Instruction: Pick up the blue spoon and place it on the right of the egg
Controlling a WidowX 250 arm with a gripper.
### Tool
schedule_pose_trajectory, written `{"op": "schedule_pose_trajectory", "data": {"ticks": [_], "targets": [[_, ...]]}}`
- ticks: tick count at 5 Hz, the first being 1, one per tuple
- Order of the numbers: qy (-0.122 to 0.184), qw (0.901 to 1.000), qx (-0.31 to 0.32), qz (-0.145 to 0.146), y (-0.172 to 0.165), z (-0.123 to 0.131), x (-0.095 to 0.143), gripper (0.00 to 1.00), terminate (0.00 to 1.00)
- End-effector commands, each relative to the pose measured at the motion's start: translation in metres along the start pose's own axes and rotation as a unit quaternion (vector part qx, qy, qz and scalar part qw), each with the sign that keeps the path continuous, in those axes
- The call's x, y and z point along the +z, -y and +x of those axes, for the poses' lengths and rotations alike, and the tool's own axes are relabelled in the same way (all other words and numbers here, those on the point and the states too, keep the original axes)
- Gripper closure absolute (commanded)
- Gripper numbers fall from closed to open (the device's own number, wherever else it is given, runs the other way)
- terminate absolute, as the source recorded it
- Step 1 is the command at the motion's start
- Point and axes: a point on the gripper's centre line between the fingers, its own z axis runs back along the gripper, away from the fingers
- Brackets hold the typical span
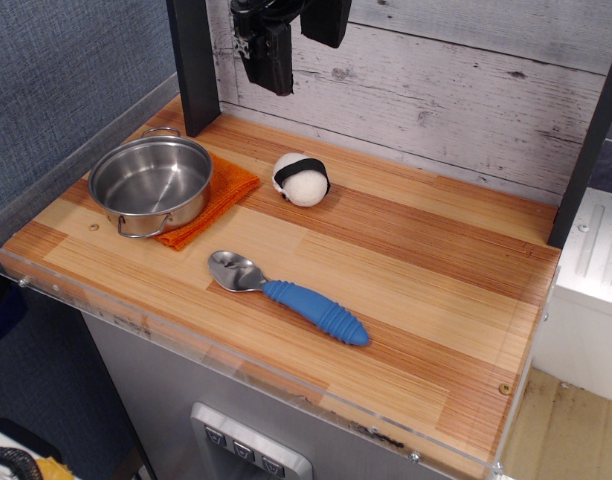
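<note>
Wooden tabletop (416,300), striped light and reddish planks, clear plastic edging along the front and left, whitewashed plank wall behind. Landmark is the steel pot (151,185): sits at the tabletop's back left, upright, two wire handles, nothing visible inside, resting on an orange cloth (224,195) that sticks out from under the pot on its right and front. Robot claw (269,52) hangs black and dark up high, above and right of the pot, in front of the wall, clear of everything on the tabletop; fingers spread apart with the wall showing between them, nothing seen pinched. Blue spoon (286,296) lies flat in front of and right of the pot, silver bowl end pointing toward the pot just off the cloth's front corner, ribbed blue handle angling away to the right and forward. Egg (301,179) white with black band, right of the pot, just beside the cloth's right edge, behind the spoon and well apart from it
</note>
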Motion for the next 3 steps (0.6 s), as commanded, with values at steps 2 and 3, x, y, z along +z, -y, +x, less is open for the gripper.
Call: {"op": "schedule_pose_trajectory", "data": {"ticks": [2, 3], "targets": [[-0.013, 0.996, 0.083, 0.028, -0.02, -0.004, -0.008, 0.0, 0.0], [0.002, 0.9925, 0.113, 0.045, -0.037, -0.01, -0.012, 0.0, 0.0]]}}
